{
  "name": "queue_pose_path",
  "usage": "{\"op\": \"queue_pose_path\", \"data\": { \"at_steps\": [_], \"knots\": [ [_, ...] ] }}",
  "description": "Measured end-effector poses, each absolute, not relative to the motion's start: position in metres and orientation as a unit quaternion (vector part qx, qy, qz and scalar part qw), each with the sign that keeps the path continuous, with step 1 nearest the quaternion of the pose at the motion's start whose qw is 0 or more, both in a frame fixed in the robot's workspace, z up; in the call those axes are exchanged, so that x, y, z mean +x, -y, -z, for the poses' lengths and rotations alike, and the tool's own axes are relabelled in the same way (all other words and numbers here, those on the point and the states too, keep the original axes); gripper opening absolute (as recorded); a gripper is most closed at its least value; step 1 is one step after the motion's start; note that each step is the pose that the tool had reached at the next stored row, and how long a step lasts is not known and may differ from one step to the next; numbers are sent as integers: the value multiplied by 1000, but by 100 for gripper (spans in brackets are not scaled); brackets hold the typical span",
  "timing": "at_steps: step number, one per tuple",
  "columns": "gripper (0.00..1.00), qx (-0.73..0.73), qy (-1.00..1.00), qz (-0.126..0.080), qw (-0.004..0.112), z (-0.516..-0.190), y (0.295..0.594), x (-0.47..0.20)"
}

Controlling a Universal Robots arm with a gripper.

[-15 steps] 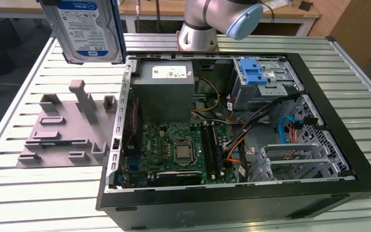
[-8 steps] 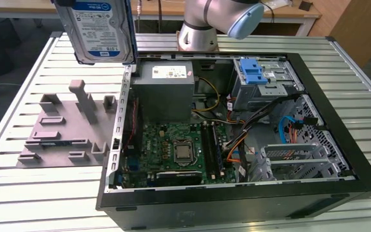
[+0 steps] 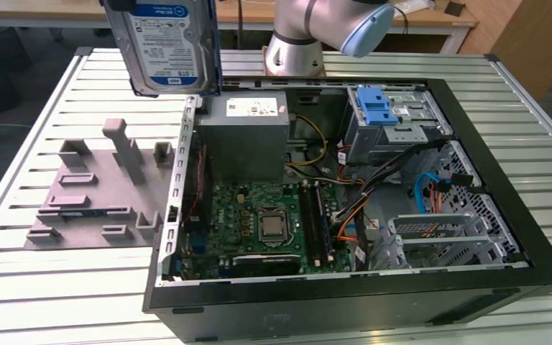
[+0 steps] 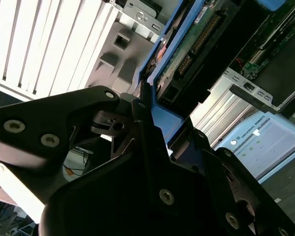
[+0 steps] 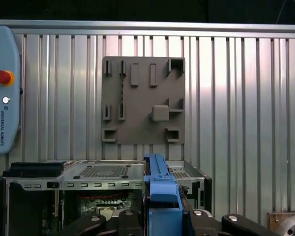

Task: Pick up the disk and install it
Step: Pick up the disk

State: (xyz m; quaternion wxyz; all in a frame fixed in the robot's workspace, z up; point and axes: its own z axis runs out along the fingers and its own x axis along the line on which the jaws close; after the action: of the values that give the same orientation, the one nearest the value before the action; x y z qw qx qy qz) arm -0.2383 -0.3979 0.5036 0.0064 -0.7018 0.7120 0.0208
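The disk (image 3: 166,47) is held upright in the air above the table (image 3: 46,302), beside the open computer case (image 3: 353,295). It looks rigid, fairly heavy and shock-sensitive, so its blue frame edges seem the safest hold. The gripper (image 4: 160,115) is clamped there.

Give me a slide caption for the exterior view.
The disk held upright in the air, with the open computer case on the slatted table below.
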Motion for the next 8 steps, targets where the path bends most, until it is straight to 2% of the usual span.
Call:
{"op": "queue_pose_path", "data": {
  "at_steps": [8],
  "knots": [
    [36,-702,-712,-21,6,-504,398,-221]
  ]
}}
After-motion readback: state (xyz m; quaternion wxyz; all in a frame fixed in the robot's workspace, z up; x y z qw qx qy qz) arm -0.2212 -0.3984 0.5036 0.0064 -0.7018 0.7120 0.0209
